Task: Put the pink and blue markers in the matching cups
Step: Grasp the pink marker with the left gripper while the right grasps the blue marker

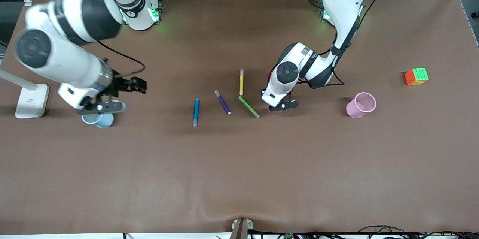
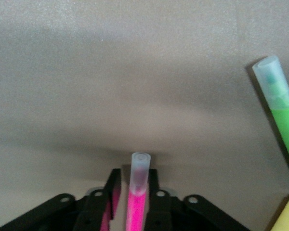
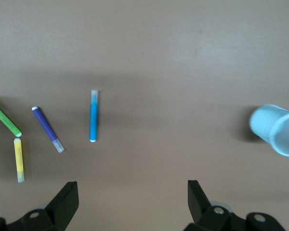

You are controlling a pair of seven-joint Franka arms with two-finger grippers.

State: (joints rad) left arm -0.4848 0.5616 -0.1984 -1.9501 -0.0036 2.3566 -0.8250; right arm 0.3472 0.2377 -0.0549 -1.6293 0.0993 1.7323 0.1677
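Note:
My left gripper [image 1: 277,108] is down at the table mid-table, closing on the magenta-pink marker [image 2: 137,207]. The marker's pale end sticks out past the fingertips [image 2: 154,175] in the left wrist view. In the front view the arm hides the marker. The pale pink cup [image 1: 361,105] stands upright toward the left arm's end. The blue marker [image 1: 196,111] lies flat on the table and also shows in the right wrist view [image 3: 93,115]. My right gripper [image 1: 99,108] is wide open and empty [image 3: 132,192], over the pale blue cup [image 1: 99,121], which the right wrist view shows too [image 3: 277,130].
A dark purple marker [image 1: 222,102], a yellow marker [image 1: 241,81] and a green marker [image 1: 249,106] lie between the blue marker and my left gripper. A colour cube [image 1: 416,76] sits past the pink cup. A white lamp base [image 1: 31,100] stands by the right arm's end.

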